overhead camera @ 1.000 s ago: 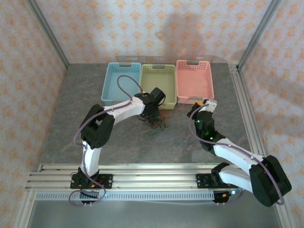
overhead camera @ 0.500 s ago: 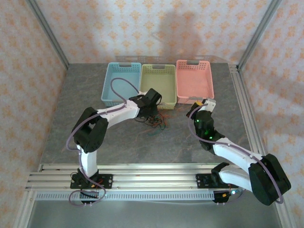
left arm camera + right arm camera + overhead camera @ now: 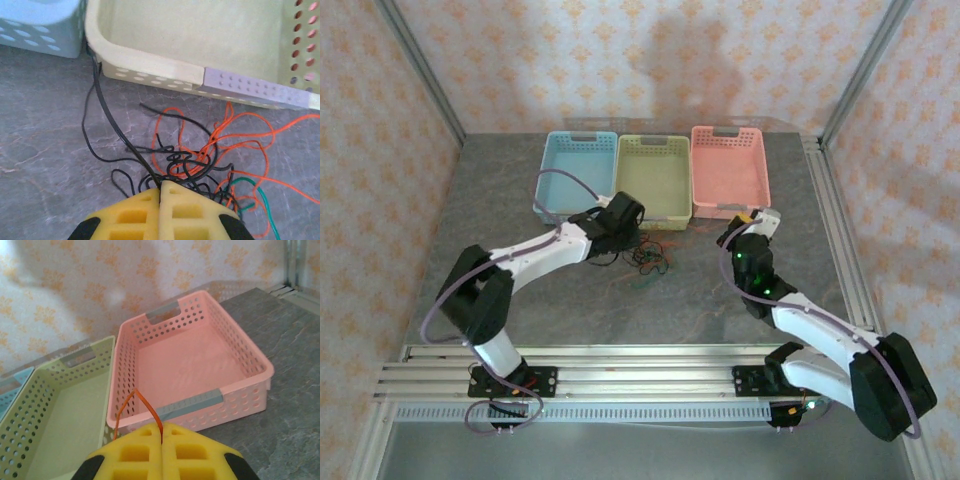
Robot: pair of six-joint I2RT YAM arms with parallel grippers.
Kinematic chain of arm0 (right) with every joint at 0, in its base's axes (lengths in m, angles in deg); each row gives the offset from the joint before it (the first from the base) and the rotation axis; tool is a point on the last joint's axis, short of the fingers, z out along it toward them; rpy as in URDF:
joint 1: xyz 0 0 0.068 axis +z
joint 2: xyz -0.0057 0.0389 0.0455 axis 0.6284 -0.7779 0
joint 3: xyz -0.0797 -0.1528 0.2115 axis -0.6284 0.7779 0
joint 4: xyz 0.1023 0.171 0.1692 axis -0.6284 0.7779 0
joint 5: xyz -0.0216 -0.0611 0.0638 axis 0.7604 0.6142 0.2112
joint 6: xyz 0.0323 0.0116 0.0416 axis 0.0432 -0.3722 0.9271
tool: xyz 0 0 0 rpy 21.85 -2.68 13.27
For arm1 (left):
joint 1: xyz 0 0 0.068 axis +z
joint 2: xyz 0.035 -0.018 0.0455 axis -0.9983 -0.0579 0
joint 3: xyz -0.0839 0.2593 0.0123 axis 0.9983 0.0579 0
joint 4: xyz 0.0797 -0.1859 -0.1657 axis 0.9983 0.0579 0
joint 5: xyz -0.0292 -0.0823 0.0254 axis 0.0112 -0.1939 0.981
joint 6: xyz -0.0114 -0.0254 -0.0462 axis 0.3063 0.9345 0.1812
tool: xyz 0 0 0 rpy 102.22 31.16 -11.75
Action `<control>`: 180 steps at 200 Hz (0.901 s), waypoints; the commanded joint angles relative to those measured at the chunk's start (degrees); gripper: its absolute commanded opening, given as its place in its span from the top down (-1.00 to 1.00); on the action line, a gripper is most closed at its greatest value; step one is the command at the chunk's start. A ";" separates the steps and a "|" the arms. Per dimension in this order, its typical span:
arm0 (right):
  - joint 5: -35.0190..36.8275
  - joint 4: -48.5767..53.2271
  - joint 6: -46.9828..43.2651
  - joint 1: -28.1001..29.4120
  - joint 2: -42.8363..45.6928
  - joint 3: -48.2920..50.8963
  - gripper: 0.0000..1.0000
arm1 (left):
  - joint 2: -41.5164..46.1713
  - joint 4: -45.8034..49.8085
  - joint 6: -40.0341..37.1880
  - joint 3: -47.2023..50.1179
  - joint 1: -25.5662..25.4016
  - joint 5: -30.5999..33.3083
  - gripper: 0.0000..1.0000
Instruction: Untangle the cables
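Left wrist view: left gripper [image 3: 160, 189] is clamped on a black cable [image 3: 121, 136] at the tangle of cables [image 3: 200, 155], just near of the green basket [image 3: 150, 65]. Right gripper [image 3: 162, 432], pinched shut on an orange cable [image 3: 149, 410], sits right of the tangle, so drawing the two apart left-right looks apt.

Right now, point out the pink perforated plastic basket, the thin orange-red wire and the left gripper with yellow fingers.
pink perforated plastic basket [image 3: 245, 397], right wrist view, near outer wall.
thin orange-red wire [image 3: 137, 392], right wrist view, top of its loop.
left gripper [image 3: 161, 186], left wrist view, seam between shut fingertips.
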 commanded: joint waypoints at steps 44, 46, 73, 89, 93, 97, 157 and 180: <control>11.03 1.47 -0.40 -0.34 4.31 0.71 1.00 | 19.29 5.86 -2.12 12.77 0.04 6.22 1.00; 11.23 1.47 -0.44 -0.34 4.31 0.80 1.00 | 19.90 6.12 -2.19 13.04 0.05 6.58 1.00; 12.13 1.65 -0.74 -0.34 3.45 0.57 1.00 | 26.61 8.48 -3.36 16.00 0.80 9.14 1.00; 13.49 1.69 -0.95 -0.34 2.92 0.57 1.00 | 28.95 9.04 -3.53 17.00 1.50 9.10 1.00; 13.98 1.75 -0.94 -0.30 2.83 0.57 1.00 | 29.38 9.26 -3.54 17.14 1.67 9.05 1.00; 14.20 1.70 -0.92 -0.34 2.82 0.62 1.00 | 29.80 9.46 -3.54 17.23 1.72 9.05 1.00; 9.42 1.16 -1.00 -0.29 2.20 0.48 1.00 | 30.66 7.09 -5.13 17.77 2.08 5.17 1.00; 5.31 1.29 -0.51 -0.34 2.79 0.23 0.72 | 29.09 6.09 -6.86 16.14 2.08 3.34 1.00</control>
